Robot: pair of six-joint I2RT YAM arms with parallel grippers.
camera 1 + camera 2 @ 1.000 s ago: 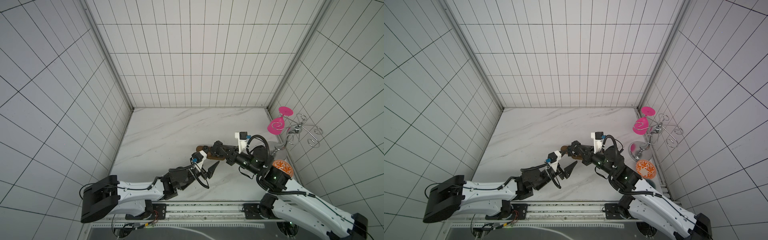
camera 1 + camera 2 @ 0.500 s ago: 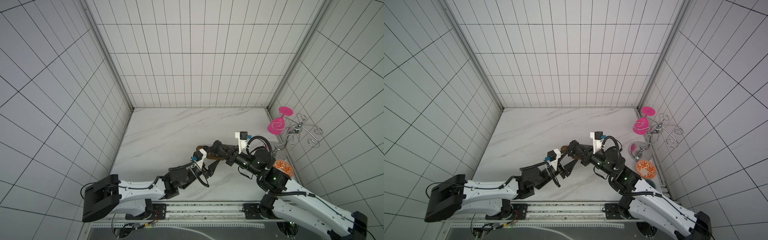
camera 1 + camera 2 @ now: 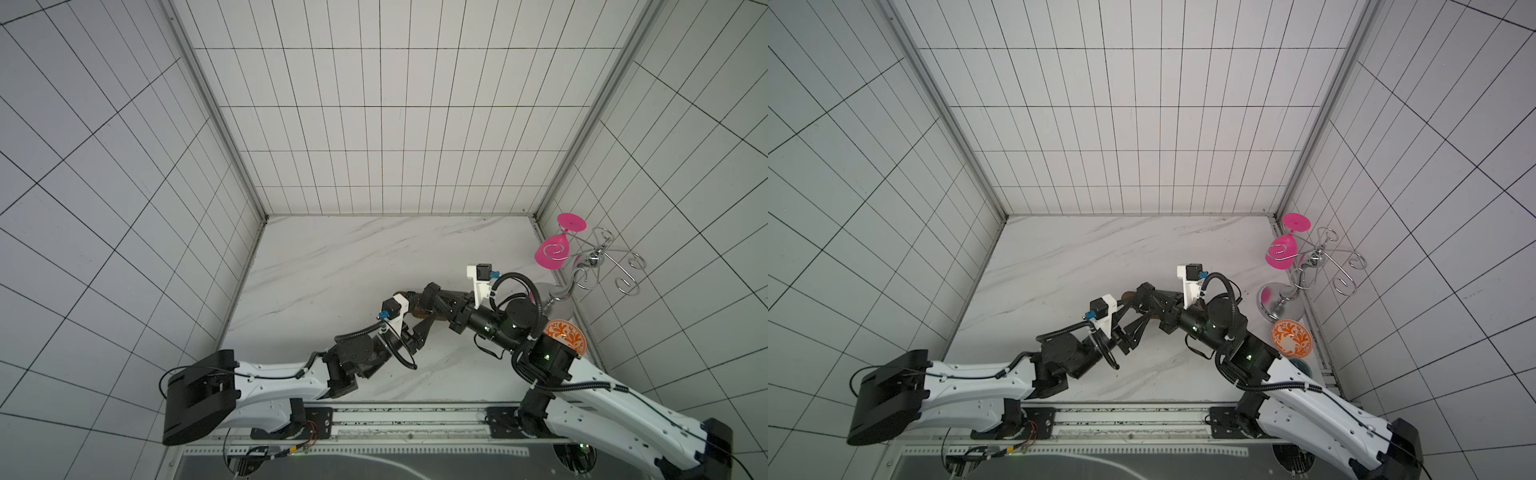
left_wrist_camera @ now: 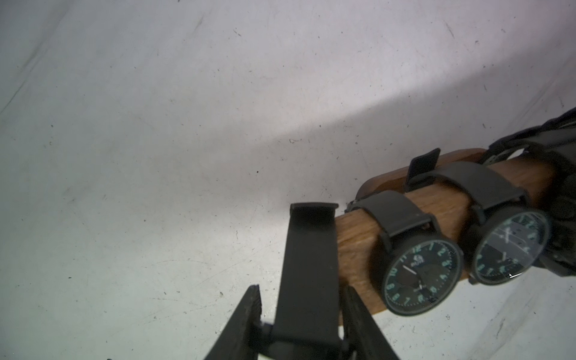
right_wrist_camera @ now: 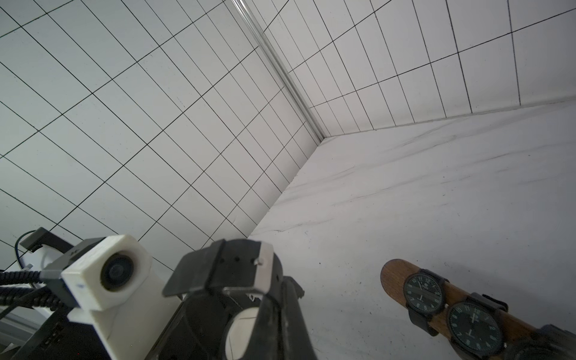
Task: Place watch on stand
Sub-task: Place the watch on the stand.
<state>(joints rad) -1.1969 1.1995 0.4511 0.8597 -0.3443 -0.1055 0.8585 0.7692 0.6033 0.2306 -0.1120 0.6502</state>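
At least three black watches ride the stand, the end watch and the inner watch just beside each other, straps wrapped round the wooden bar. It sits mid-desk, a little toward the right edge. Left gripper is spread, jaws either side of a black strap, a gap showing on one side. Right gripper is clenched at the bar's far end; on what, I can't tell. Along the right edge stand a wire rack and an orange bowl.
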